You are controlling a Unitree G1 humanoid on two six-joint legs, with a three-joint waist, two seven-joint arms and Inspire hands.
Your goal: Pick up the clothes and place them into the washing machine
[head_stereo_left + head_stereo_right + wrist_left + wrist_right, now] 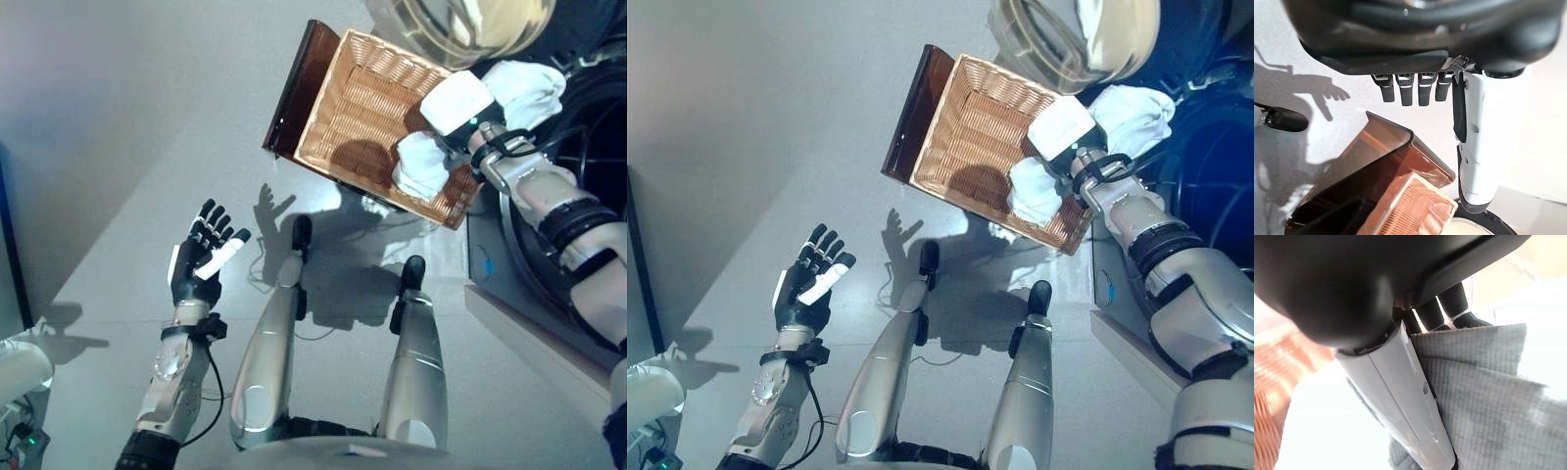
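The wicker basket (358, 98) rests tilted on the dark brown box (292, 93) beside the washing machine (509, 259). My right hand (458, 106) is over the basket's corner nearest the machine, shut on a white cloth (421, 164). Part of the cloth hangs into the basket and part bunches toward the drum opening (588, 127). In the right wrist view the thumb (1400, 391) presses the knitted cloth (1484, 396) against curled fingers. My left hand (201, 257) is open and empty above the floor, well apart from the basket.
The machine's round glass door (460, 24) stands open above the basket. The rest of the basket's bottom is bare. A white object (20, 367) lies at the far lower left. The left wrist view shows the brown box (1376, 181) and the basket's corner (1415, 210).
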